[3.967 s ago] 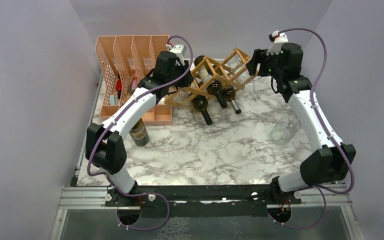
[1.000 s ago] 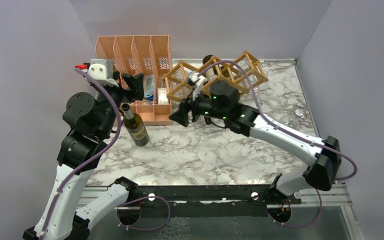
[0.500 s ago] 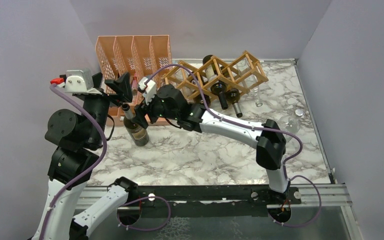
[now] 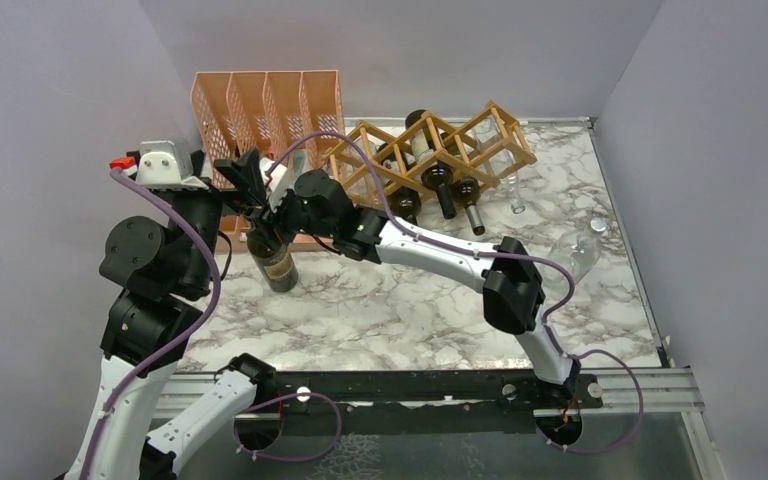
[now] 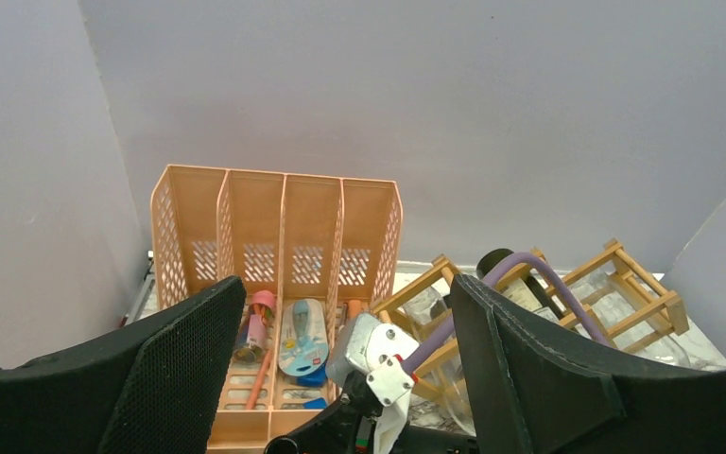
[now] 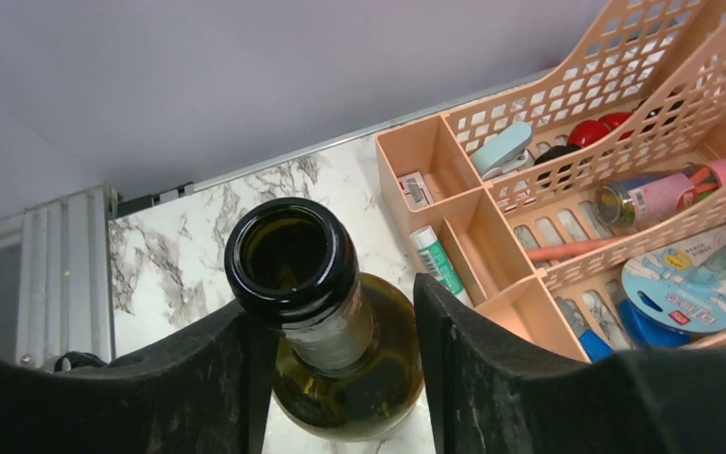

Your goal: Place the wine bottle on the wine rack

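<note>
The wine bottle (image 4: 278, 264), dark green with an open mouth, stands upright on the marble table in front of the orange organiser. My right gripper (image 4: 261, 229) reaches across to it. In the right wrist view the bottle's neck (image 6: 333, 333) sits between the jaws of the right gripper (image 6: 333, 303). The left finger touches the lip and a gap shows beside the right finger. My left gripper (image 4: 241, 172) hangs open just above and behind the bottle, holding nothing (image 5: 345, 284). The wooden lattice wine rack (image 4: 491, 127) stands at the back centre with three dark bottles (image 4: 442, 184) in its cells.
An orange perforated file organiser (image 4: 260, 100) with pens and small items stands at the back left, right behind the bottle. A clear glass (image 4: 578, 252) bottle stands near the right edge, and a stemmed glass (image 4: 515, 196) lies in the rack. Grey walls close in on the sides and back.
My right arm swung left from the rack to the standing bottle and narrowed its jaws around the neck. The left gripper moved well up and to the left and opened wider.
</note>
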Controlling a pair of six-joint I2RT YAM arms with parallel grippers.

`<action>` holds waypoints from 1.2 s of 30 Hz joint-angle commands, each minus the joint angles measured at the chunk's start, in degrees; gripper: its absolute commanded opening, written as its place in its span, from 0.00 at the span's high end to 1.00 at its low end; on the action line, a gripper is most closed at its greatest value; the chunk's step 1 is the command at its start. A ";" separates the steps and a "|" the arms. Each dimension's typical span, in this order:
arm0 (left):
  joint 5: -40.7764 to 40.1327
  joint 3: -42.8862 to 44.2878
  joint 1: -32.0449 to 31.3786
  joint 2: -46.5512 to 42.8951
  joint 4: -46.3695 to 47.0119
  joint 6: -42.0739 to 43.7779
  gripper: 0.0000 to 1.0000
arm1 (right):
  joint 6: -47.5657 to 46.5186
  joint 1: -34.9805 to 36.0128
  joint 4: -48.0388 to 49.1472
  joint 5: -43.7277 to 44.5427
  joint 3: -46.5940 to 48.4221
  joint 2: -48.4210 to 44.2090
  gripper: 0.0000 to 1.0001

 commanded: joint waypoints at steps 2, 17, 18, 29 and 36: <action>-1.64 -0.47 0.22 -0.48 -0.16 0.40 0.15 | -1.14 0.64 4.20 -1.27 2.11 2.33 0.53; 1.87 -1.55 0.22 -0.19 -0.61 1.04 0.12 | -3.79 1.17 12.14 5.39 -12.97 -13.82 0.99; 2.38 -1.70 0.22 -0.14 -0.61 1.10 0.11 | -3.72 1.15 12.90 5.66 -14.80 -15.75 0.99; 6.46 -3.32 0.22 -1.86 -1.11 2.32 0.07 | -1.89 1.18 10.43 9.18 -28.60 -33.57 0.99; 15.53 -6.92 0.22 -2.76 -1.18 4.14 0.01 | -3.18 1.22 5.40 15.20 -35.70 -45.36 0.99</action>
